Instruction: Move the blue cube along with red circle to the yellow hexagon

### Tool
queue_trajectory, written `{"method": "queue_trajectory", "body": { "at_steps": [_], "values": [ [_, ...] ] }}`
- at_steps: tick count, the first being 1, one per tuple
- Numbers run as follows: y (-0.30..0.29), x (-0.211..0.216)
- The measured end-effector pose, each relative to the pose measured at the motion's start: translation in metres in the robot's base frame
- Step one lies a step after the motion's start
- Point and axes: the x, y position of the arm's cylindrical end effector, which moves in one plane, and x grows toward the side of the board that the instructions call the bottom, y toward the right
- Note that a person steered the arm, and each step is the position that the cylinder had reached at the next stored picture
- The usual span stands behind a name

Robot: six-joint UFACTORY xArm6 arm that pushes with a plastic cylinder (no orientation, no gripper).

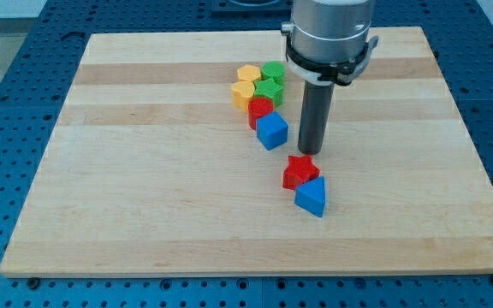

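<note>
Two blocks, blue cube point(272, 131) and red circle point(259, 111), touch near the yellow hexagon point(247, 75). Rod tip point(311, 154), without fingers, sits right of the cube; an off-centre push could separate them.

The arm enters from the view's top, its grey cylindrical wrist ringed by a black clamp. A straight dark rod hangs upright beneath it. My tip point(311, 153) rests at board level, near centre.
</note>
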Motion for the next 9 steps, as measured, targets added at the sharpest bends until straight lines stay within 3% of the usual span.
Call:
{"method": "queue_trajectory", "body": {
  "at_steps": [1,3,5,7,9],
  "values": [
    [-0.018,-0.007],
    [-0.108,-0.008],
    [-0.145,-0.027],
    [-0.143,-0.008],
    [-0.093,-0.001]
  ]
}}
